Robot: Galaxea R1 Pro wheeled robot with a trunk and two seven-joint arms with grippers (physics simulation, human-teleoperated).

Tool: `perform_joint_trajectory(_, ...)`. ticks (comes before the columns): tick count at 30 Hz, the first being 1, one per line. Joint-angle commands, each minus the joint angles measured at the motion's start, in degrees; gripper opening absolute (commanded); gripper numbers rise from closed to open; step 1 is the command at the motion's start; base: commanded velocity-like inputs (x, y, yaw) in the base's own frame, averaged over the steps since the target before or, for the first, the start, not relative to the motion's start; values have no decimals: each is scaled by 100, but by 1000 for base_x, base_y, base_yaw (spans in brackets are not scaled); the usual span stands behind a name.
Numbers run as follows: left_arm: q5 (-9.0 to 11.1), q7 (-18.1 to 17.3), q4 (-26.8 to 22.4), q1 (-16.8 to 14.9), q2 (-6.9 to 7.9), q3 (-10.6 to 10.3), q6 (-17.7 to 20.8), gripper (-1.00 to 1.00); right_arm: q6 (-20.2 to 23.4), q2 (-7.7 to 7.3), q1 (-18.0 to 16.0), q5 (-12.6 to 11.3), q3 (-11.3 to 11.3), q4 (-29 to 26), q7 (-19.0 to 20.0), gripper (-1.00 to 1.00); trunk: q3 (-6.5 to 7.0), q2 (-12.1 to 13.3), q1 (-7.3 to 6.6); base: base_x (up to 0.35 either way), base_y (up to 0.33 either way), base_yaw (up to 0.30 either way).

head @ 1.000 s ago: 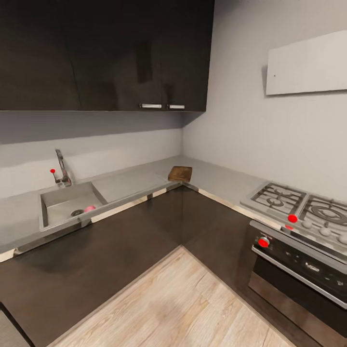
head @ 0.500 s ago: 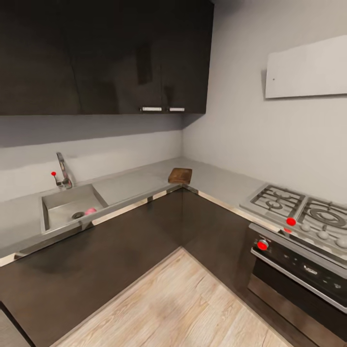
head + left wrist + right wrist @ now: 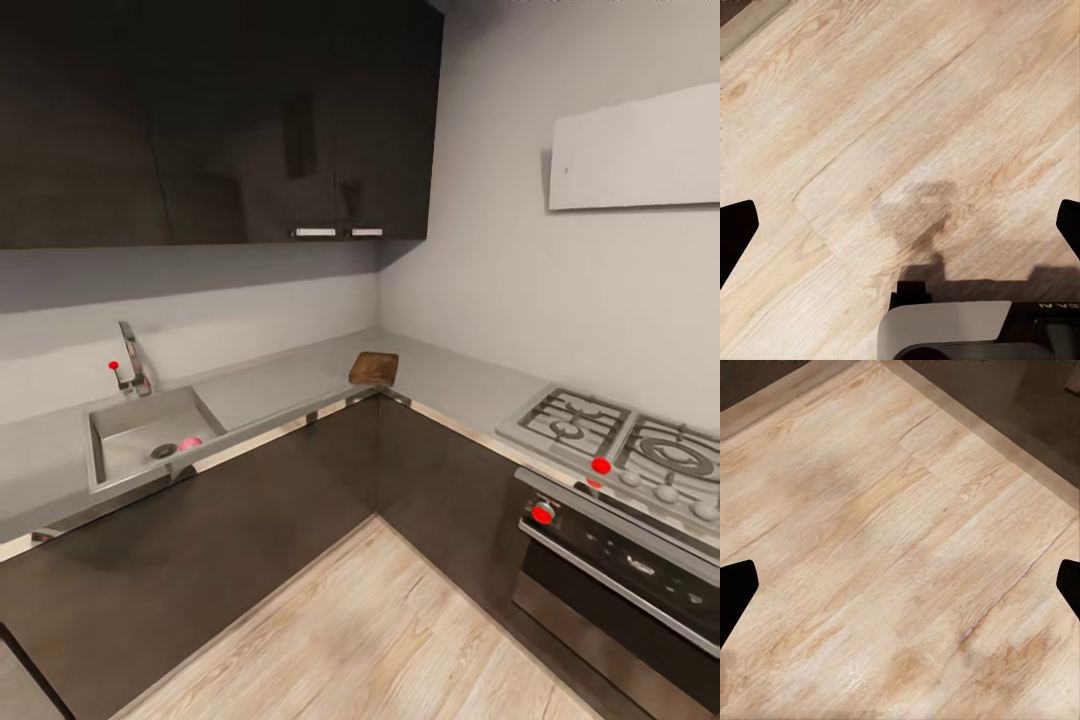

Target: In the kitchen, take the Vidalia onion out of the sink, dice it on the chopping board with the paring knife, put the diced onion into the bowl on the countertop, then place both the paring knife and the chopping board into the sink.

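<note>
In the head view the steel sink [image 3: 112, 465] is set into the grey countertop [image 3: 270, 375] at the left, with its chrome tap behind it. The pink-red Vidalia onion [image 3: 188, 443] lies in the basin beside the drain. The brown chopping board [image 3: 374, 368] rests on the countertop in the corner. The paring knife and the bowl are out of view. My left gripper [image 3: 900, 229] hangs open over the wooden floor, its dark fingertips [image 3: 736, 232] at the picture's edges. My right gripper [image 3: 900, 589] is open too, above bare floorboards.
Dark cabinets run under the L-shaped counter and along the wall above. A gas hob [image 3: 625, 450] and an oven with red knobs [image 3: 610, 570] stand at the right. Light wooden floor [image 3: 380, 640] lies between me and the counters. Part of the robot's base [image 3: 967, 330] shows in the left wrist view.
The whole head view has shifted: the scene has slid slightly down and the sink rightward, so the camera has moved. Nothing on the counter has moved.
</note>
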Motion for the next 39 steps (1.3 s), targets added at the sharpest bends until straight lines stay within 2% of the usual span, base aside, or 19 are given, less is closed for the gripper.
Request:
perform_joint_trajectory(1,4,-3,-7,1,0,5,-1,100,-16,0,-2,1,2,1,-1,100,13,38,-22,0,0,0)
perform_joint_trajectory(39,4,-3,-16,0,0,4,-7,100,-19,4,-2,1,11,4,-1,100,695,1562,-857,0,0,0)
